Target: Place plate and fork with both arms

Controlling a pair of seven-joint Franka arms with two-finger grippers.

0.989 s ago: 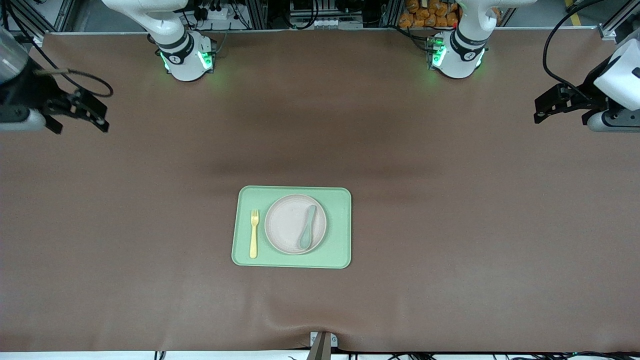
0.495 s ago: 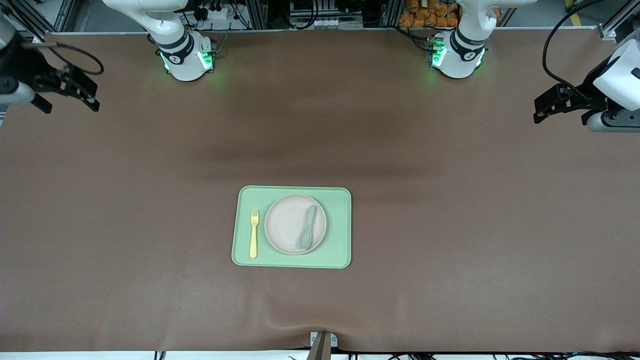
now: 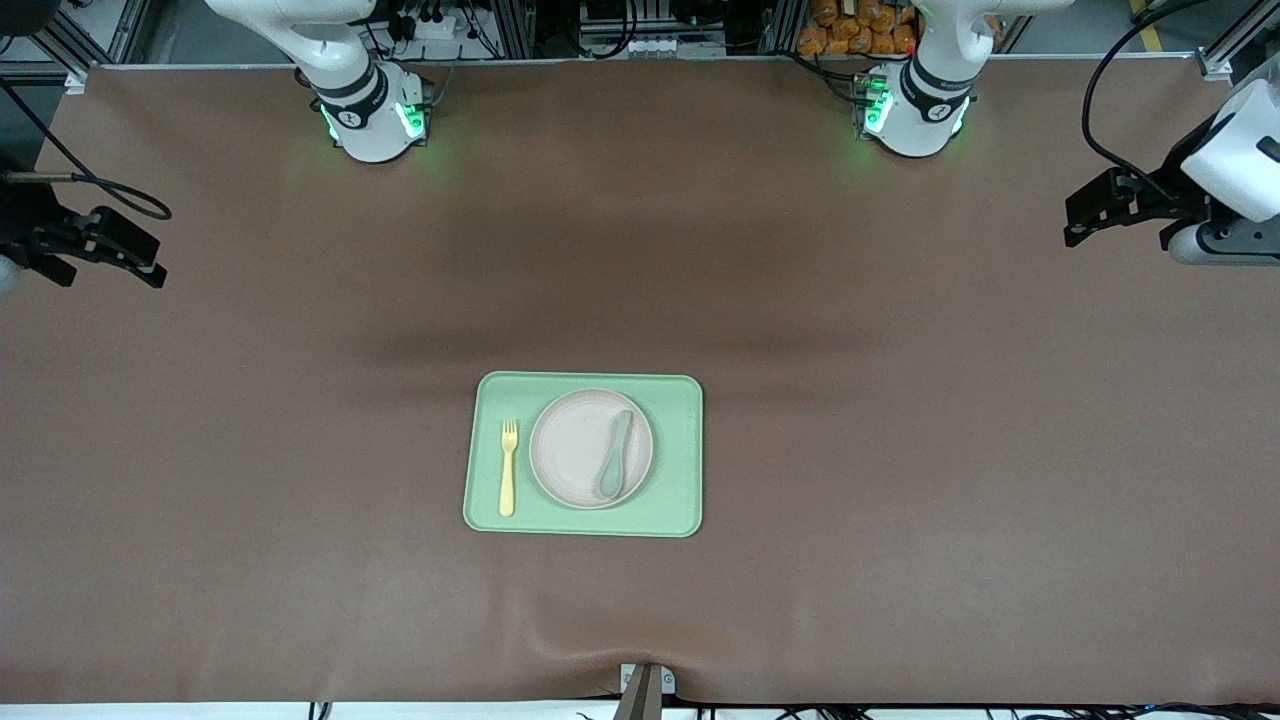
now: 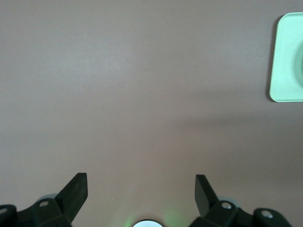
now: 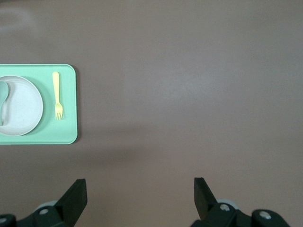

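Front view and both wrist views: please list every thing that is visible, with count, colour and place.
tray: one, light green, on the table midway between the two arms' ends
plate: one, pale beige-pink, on the tray
spoon: one, grey-green, lying on the plate
fork: one, pale yellow, on the tray beside the plate, toward the right arm's end
table: one, brown cover, under everything
left gripper: one, black, open and empty, over the table's edge at the left arm's end
right gripper: one, black, open and empty, over the table's edge at the right arm's end
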